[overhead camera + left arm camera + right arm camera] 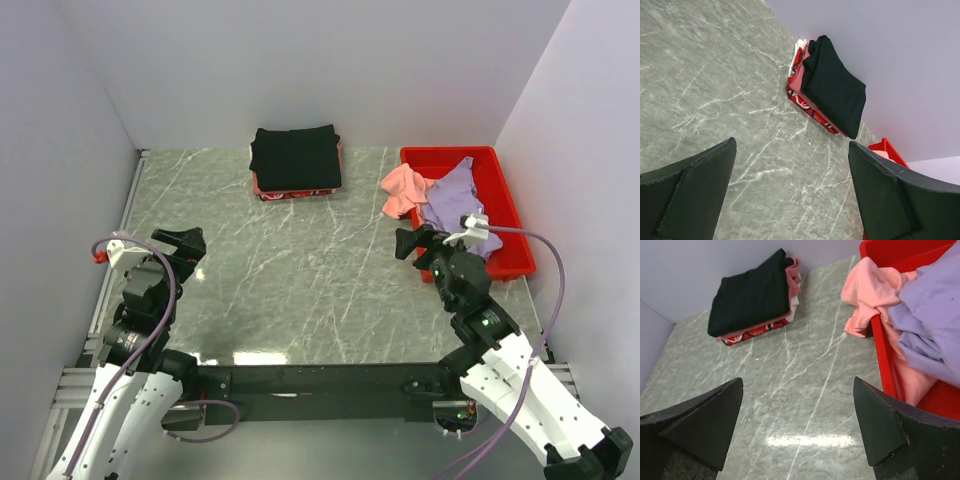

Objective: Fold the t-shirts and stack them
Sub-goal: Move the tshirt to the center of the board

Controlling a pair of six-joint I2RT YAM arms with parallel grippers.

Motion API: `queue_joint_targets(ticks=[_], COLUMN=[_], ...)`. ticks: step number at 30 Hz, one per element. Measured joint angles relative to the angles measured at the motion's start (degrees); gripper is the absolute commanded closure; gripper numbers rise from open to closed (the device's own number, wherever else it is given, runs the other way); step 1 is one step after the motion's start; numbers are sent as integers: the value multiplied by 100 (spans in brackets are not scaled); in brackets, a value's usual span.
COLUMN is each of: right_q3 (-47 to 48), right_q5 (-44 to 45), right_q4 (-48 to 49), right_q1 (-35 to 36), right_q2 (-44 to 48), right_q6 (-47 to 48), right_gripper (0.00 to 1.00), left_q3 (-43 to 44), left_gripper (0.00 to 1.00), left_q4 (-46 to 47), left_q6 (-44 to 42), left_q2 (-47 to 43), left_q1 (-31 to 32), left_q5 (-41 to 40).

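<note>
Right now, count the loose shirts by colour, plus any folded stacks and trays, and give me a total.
Salmon-pink shirt, loose: 1
Lavender shirt, loose: 1
Folded stack, black on top: 1
Red tray: 1
Total: 4

Bright, even overhead light fills all views, leaving only faint shadows. The glossy grey marbled tabletop [300, 260] carries a white glare streak near its front edge; the folded black cloth t-shirt [295, 157] shows hardly any detail.
</note>
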State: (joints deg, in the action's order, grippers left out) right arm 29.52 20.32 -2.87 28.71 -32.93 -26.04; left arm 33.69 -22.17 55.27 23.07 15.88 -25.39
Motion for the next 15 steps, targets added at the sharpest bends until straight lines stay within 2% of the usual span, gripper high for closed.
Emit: queue_joint_targets(ticks=[3,7,12,15], right_q3=[409,1591,2955,3707], right_q5=[149,181,-520,-975], right_q4=[-323,-1014,-1604,-1967], right_q1=[-24,-431,-1464,-1794], right_q2=[-501,-1646,-3416,-4385], right_q6=[-15,-111,-66,240], right_gripper=[2,2,9,13], left_q3=[0,0,0,0], left_gripper=[1,1,1,1], left_q4=[-2,0,-2,-2], left_q6=[0,-4,-2,-2], left_q2=[0,9,114,162], left_q1=[0,2,2,2], left_q5=[0,0,0,0])
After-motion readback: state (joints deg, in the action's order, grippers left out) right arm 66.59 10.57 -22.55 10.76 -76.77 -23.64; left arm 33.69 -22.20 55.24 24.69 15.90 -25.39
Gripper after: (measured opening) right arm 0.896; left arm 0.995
